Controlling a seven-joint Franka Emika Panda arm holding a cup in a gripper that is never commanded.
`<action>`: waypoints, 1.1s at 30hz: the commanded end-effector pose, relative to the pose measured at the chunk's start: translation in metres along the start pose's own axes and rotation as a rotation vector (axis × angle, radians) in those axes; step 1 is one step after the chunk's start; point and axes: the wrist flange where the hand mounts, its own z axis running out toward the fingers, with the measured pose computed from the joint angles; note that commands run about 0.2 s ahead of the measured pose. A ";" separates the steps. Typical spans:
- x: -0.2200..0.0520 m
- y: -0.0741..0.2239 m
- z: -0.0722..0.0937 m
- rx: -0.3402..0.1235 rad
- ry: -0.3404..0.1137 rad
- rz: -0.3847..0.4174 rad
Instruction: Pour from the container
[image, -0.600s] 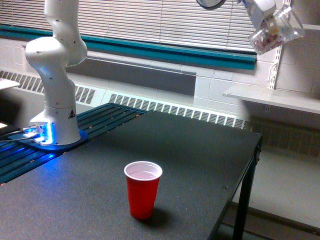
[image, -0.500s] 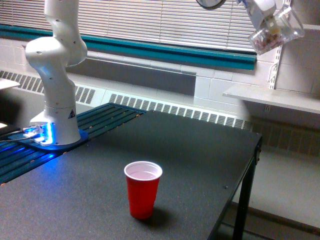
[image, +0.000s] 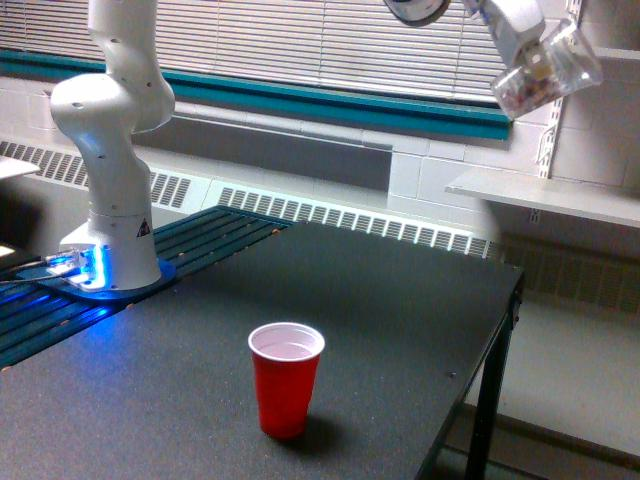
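High at the upper right of the exterior view, my gripper (image: 528, 45) is shut on the clear plastic cup (image: 548, 72). The cup hangs tilted, its bottom lower left and its mouth up toward the right, with small pink and yellowish pieces resting in its lower end. The fingers are mostly hidden behind the cup and the white wrist. Far below and to the left, the red cup (image: 286, 378) stands upright on the black table (image: 400, 330), white inside.
The white arm base (image: 110, 200) stands at the table's left on a blue-lit mount. The table's right edge (image: 510, 300) drops to the floor. A white shelf (image: 560, 195) sits on the wall under the held cup.
The gripper and clear cup have shifted slightly left and downward. The red cup has not moved.
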 end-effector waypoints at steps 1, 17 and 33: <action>0.000 0.025 -0.006 -0.007 0.022 0.027; -0.022 0.123 -0.014 -0.085 0.048 0.109; -0.072 0.217 0.005 -0.164 -0.020 0.159</action>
